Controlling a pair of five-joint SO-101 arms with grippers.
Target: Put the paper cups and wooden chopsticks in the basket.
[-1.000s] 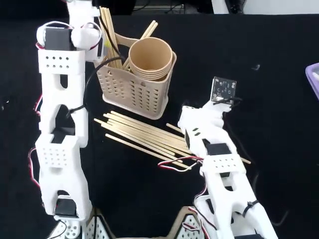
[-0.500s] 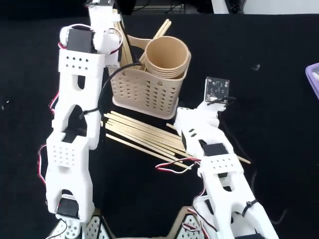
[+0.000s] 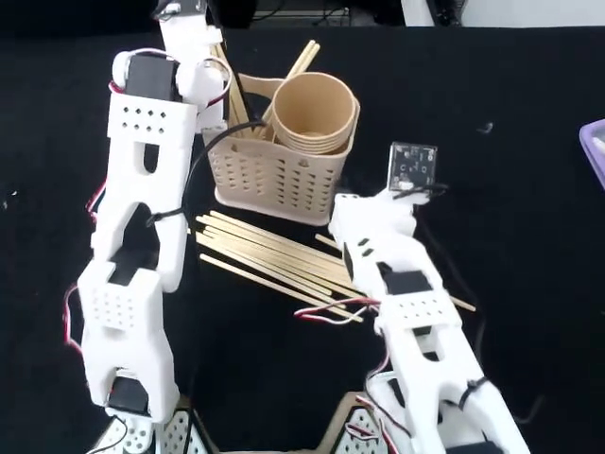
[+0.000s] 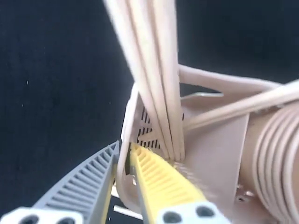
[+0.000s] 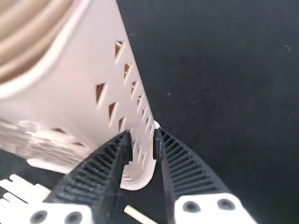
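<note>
left gripper [image 4: 124, 147] clamped on the basket [image 4: 212, 154] wall, 1 jaw inside, 1 outside. right gripper [image 5: 141, 132] has jaws a little apart at a basket corner near its base, holding nothing (contact unclear). paper cups [image 3: 315, 112] sit stacked in the basket, a few chopsticks [image 4: 156, 88] upright beside them. loose chopsticks [image 3: 269, 257] lie on the table [image 3: 529, 236] just beside the basket. judged light, stiff, smooth, prone to roll; best pinched as a small bundle near mid-length.
</note>
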